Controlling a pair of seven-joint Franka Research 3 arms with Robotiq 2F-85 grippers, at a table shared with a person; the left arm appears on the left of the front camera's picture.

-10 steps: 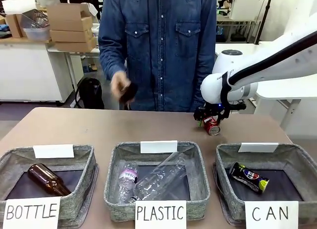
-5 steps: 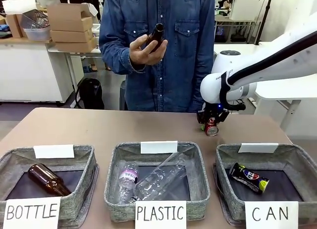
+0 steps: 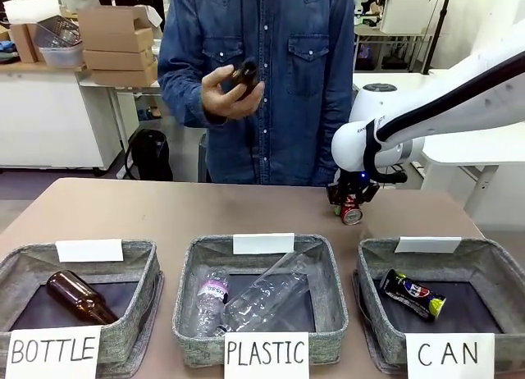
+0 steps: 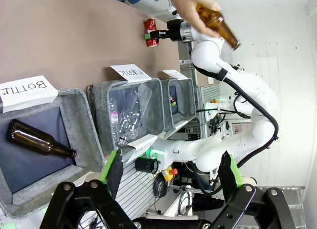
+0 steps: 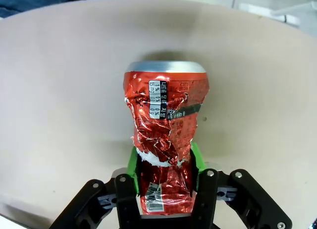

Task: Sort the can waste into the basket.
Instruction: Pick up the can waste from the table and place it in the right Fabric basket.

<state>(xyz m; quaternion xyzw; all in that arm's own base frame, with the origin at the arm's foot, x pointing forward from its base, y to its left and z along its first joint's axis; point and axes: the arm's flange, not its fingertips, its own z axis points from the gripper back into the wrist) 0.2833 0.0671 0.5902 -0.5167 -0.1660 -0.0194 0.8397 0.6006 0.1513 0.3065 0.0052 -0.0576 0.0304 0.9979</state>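
We see our right gripper [image 5: 163, 174] clamped on the red can [image 5: 164, 135] near the table's [image 3: 164, 211] far edge, green pads pressing its crushed lower half. The can is badly crumpled, foil torn to silver in places, with a white printed label near the top and a barcode by the base; its silver rim faces away from us. The dark blue-black can [image 3: 413, 294] lies on its side in the basket [image 3: 484, 260] signed "CAN". Our left gripper [image 4: 171, 177] hangs with fingers spread, holding nothing. The person's hand [image 3: 225, 92] holds a brown bottle [image 3: 244, 74] above the table
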